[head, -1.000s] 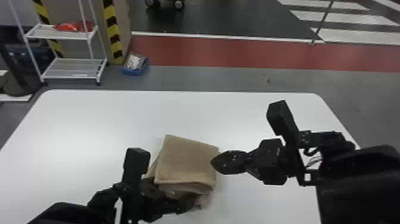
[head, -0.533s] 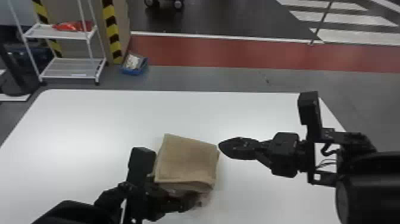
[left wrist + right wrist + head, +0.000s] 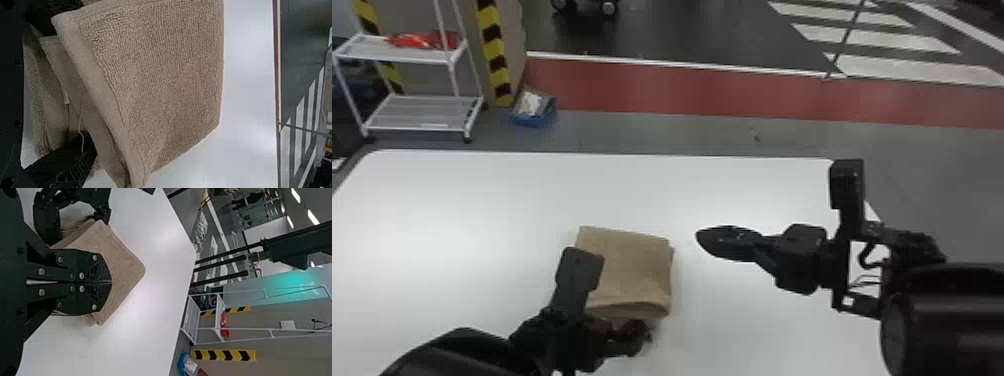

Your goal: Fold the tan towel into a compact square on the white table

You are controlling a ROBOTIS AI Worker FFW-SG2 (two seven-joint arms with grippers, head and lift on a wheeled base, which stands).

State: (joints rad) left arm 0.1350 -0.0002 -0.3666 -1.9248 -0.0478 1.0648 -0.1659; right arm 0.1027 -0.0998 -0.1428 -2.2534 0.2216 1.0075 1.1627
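Two black arms, one towel, one table. Nearest, the left arm (image 3: 457,350) comes in from the bottom edge of the head view; its hand (image 3: 638,334) is low at the towel's near edge. Left hand open: two fingers spread well apart, loose tan layers between them in the left wrist view; whether either finger presses the cloth, cannot tell. The one tan towel (image 3: 632,270) lies on the table (image 3: 762,195), folded into a roughly square pad, near the left hand. Near edge uneven, several layers slanting and parted there; exact count of layers cannot be made out. Top face fairly smooth, ribbed terry close up, a flatter band along its near edge. The right arm (image 3: 942,325) enters from the right; right hand (image 3: 701,238) closed, two fingers together, holding no cloth, just to the right of the towel with a gap between. Table white, one rounded far-left corner visible. Beyond it on the left, one white rack (image 3: 422,128) with two shelves, red material (image 3: 422,41) on the upper. Beside the rack, one blue box (image 3: 534,120) on the floor, pale contents inside. Two yellow-and-black striped strips by the rack. Farther off, one red floor band (image 3: 682,92), then dark floor with white stripes.
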